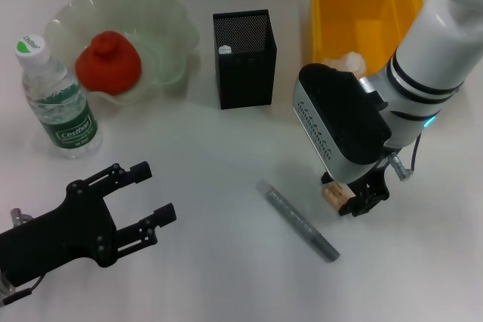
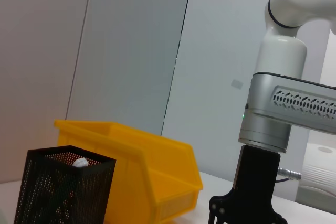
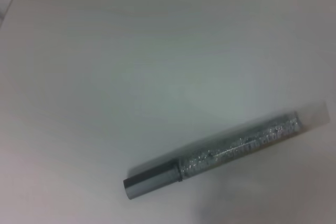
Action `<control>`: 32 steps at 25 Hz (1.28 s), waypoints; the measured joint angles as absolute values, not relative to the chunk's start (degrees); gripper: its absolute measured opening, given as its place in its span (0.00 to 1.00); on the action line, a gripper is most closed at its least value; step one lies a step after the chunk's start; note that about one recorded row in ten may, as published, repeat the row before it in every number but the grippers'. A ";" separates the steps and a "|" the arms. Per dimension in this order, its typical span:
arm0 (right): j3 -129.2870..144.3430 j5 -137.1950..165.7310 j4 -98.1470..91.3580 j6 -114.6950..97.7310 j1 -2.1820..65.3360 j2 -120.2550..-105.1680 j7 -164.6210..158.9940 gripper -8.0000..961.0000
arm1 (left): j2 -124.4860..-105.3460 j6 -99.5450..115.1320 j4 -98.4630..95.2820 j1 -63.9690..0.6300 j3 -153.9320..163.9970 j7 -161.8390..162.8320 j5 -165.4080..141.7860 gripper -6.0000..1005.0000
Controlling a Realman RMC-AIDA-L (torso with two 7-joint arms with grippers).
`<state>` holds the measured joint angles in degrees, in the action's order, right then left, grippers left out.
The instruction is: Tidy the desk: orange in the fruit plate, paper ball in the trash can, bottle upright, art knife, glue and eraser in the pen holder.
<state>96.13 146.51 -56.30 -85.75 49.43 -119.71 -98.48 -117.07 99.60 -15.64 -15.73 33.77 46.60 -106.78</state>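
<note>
Eraser (image 1: 335, 194) between the still-open fingers of the right gripper (image 1: 349, 200), resting on the desk (image 1: 211, 186), near the right front part of the tabletop; only a tan corner showing under the black fingers, so long axis not readable. Just beside it to the left, lying flat: a grey glittery glue stick (image 1: 297, 221), long axis diagonal, running from upper left to lower right in the head view, dark cap (image 3: 152, 180) at one end in the right wrist view.

Behind, at centre: pen holder (image 1: 244, 59), upright, with something small and white (image 1: 225, 49) inside near its left rim. To its right: trash can (image 1: 362, 5), mouth open toward the front, paper ball (image 1: 352, 59) resting at its front lip. At the far left: fruit plate (image 1: 162, 20) holding the orange (image 1: 108, 62), knob up. Just in front of the plate's left side: bottle (image 1: 56, 97) standing upright, cap on top.

Left gripper (image 1: 143, 201) low at the front left, fingers spread wide and holding nothing, pointing toward centre. Bare white tabletop between the two grippers and in front of the pen holder.
</note>
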 joint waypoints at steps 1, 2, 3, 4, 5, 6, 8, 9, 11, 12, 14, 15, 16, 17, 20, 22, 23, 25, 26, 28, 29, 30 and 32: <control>96.15 146.52 -56.40 -85.74 49.38 -119.71 -98.47 0.63 | -117.07 99.60 -15.64 -15.73 33.72 46.60 -106.78 0.76; 96.15 146.53 -56.44 -85.73 49.37 -119.71 -98.47 0.61 | -117.07 99.60 -15.64 -15.73 33.72 46.60 -106.78 0.76; 96.16 146.56 -56.44 -85.72 49.37 -119.71 -98.46 0.59 | -117.07 99.60 -15.64 -15.73 33.64 46.60 -106.78 0.76; 96.18 146.60 -56.38 -85.67 49.38 -119.71 -98.46 0.56 | -117.07 99.60 -15.64 -15.73 33.64 46.60 -106.78 0.76; 96.27 146.64 -56.29 -85.54 49.41 -119.71 -98.45 0.54 | -117.09 99.60 -15.64 -15.73 33.54 46.60 -106.78 0.76; 96.43 146.67 -56.21 -85.35 49.45 -119.71 -98.44 0.55 | -117.12 99.60 -15.65 -15.73 33.37 46.60 -106.78 0.76; 96.69 146.78 -56.14 -85.00 49.44 -119.71 -98.43 0.53 | -117.14 99.60 -15.65 -15.74 33.23 46.60 -106.79 0.76; 96.73 146.86 -56.10 -84.90 49.42 -119.71 -98.44 0.52 | -117.14 99.60 -15.65 -15.74 33.23 46.60 -106.79 0.76; 96.69 146.95 -56.09 -84.88 49.39 -119.71 -98.44 0.48 | -117.15 99.60 -15.64 -15.78 33.14 46.60 -106.79 0.76; 96.54 146.96 -56.11 -84.93 49.38 -119.71 -98.44 0.47 | -117.15 99.60 -15.64 -15.83 33.12 46.61 -106.79 0.76; 96.10 146.76 -56.41 -85.11 49.38 -119.70 -98.51 0.45 | -117.15 99.59 -15.64 -15.86 33.12 46.63 -106.79 0.76; 95.35 146.37 -56.75 -85.56 49.40 -119.69 -98.64 0.45 | -117.15 99.58 -15.64 -15.90 33.12 46.67 -106.79 0.76; 94.41 145.96 -57.14 -86.07 49.44 -119.68 -98.73 0.45 | -117.16 99.58 -15.65 -15.91 33.12 46.68 -106.79 0.76; 92.70 145.50 -57.69 -86.80 49.54 -119.64 -98.86 0.45 | -117.16 99.58 -15.64 -15.92 33.12 46.71 -106.79 0.76; 87.21 143.92 -59.00 -88.93 49.62 -119.58 -99.23 0.45 | -117.16 99.58 -15.64 -15.98 33.13 46.74 -106.76 0.76; 82.54 142.09 -59.64 -90.08 49.63 -119.45 -99.63 0.44 | -117.16 99.61 -15.65 -16.01 33.13 46.75 -106.74 0.76; 79.95 140.87 -59.74 -90.60 49.51 -119.40 -99.75 0.44 | -117.16 99.63 -15.65 -16.03 33.13 46.75 -106.72 0.76; 74.06 137.64 -59.71 -91.47 48.97 -119.31 -99.79 0.44 | -117.16 99.83 -15.65 -16.08 33.05 46.76 -106.67 0.76; 71.38 135.89 -59.34 -91.72 48.47 -119.27 -99.47 0.44 | -117.16 99.96 -15.64 -16.11 33.00 46.76 -106.55 0.76; 67.32 132.69 -58.41 -91.81 47.30 -119.22 -98.55 0.44 | -117.16 100.15 -15.64 -16.13 32.97 46.76 -106.38 0.76; 65.34 130.67 -57.71 -91.52 46.44 -119.19 -97.72 0.44 | -117.15 100.27 -15.64 -16.16 32.96 46.76 -106.17 0.76; 63.67 128.35 -56.74 -91.23 45.27 -119.18 -96.46 0.44 | -117.15 100.37 -15.65 -16.19 32.96 46.75 -105.83 0.76; 61.85 124.26 -54.97 -90.18 42.96 -119.18 -93.83 0.44 | -117.16 100.42 -15.64 -16.19 32.96 46.71 -105.64 0.76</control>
<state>61.85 124.26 -54.97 -90.18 42.96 -119.18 -93.83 -117.16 100.42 -15.64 -16.19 32.96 46.71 -105.64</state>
